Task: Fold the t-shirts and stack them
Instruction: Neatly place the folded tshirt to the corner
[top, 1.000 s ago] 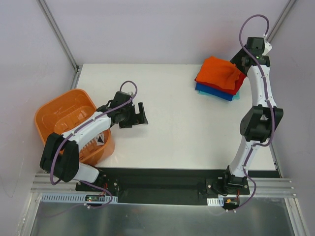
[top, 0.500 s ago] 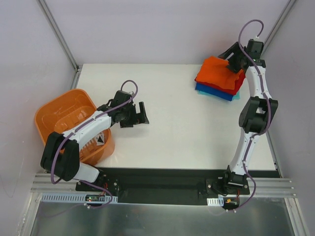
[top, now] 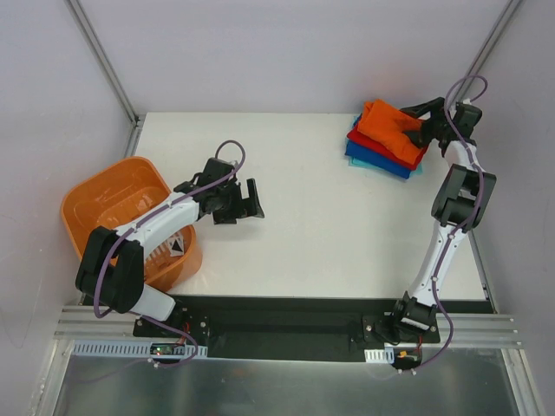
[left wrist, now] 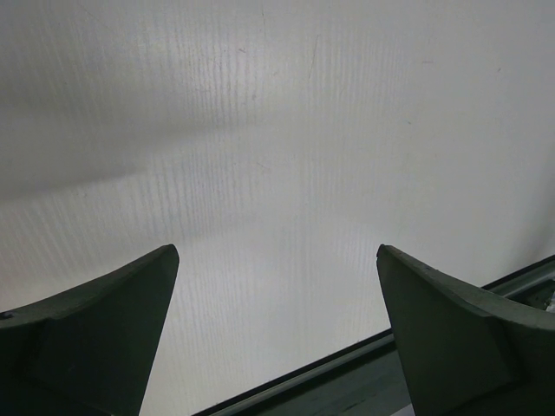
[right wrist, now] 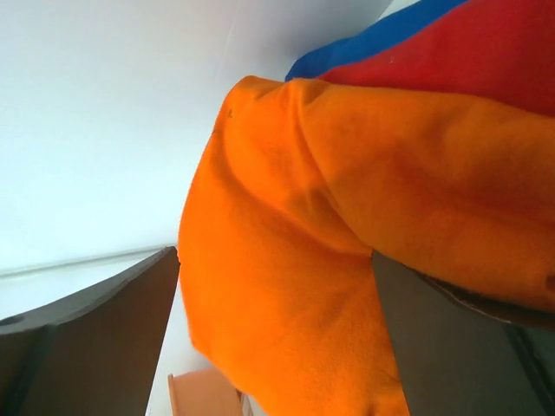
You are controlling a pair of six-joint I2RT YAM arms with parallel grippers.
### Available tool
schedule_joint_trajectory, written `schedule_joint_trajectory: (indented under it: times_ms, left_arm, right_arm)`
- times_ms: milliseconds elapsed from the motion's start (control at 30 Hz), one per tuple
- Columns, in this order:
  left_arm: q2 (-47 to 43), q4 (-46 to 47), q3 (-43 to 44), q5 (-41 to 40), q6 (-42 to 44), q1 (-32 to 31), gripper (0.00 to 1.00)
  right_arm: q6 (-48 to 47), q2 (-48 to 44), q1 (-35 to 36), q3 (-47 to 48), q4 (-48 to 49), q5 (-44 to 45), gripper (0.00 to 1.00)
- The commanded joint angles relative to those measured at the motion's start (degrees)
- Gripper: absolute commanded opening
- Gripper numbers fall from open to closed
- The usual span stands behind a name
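White tabletop point(top: 329, 217), pale grey walls point(top: 260, 52); orange basket point(top: 113, 195) at left edge. At far right corner, t-shirt stack point(top: 386, 149), orange shirt point(top: 390, 123) topmost. Over bare surface, left gripper point(top: 252, 199) spread wide; right gripper point(top: 422, 121) spread around orange shirt.

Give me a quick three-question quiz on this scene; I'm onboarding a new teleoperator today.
1. True or false: the left end effector is gripping a shirt.
2. Which colour lies on top of the stack? A blue, B orange, C red.
3. Fill in: the orange basket sits on the ___ arm's side of the table.

Key: 1 false, it is open over bare table. 2 B, the orange shirt. 3 left.
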Motion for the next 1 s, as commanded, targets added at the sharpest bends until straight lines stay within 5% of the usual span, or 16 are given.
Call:
schedule_joint_trajectory:
  times_ms: [0,300,467,667,967]
  left_arm:
    - [-0.3,-0.3,2.0,1.8,-0.5,0.6,0.99]
    - [-1.9,-0.2,1.4,1.5,-0.8,0.1,0.99]
    - [-2.5,-0.2,1.2,1.7,-0.6,-0.2,0.99]
    - [-5.5,-0.2,0.0,1.1,-0.9,-0.5,0.99]
    - [-10.7,-0.2,-1.7,-0.2,-1.5,-1.5,0.99]
  right_arm:
    - [0.9,-1.6,0.5,0.9,5.0,-4.8,0.97]
    - [-11.8,-15.3,2.3,-2.3,-3.4,-7.6,0.97]
    - [-35.0,-18.2,7.4,3.1,-28.5,11.3,0.97]
    - [-44.5,-19.2,10.9,3.4,-36.1,21.1,0.97]
    - [-51.1,-15.0,19.2,7.9,-42.1,53.2,0.97]
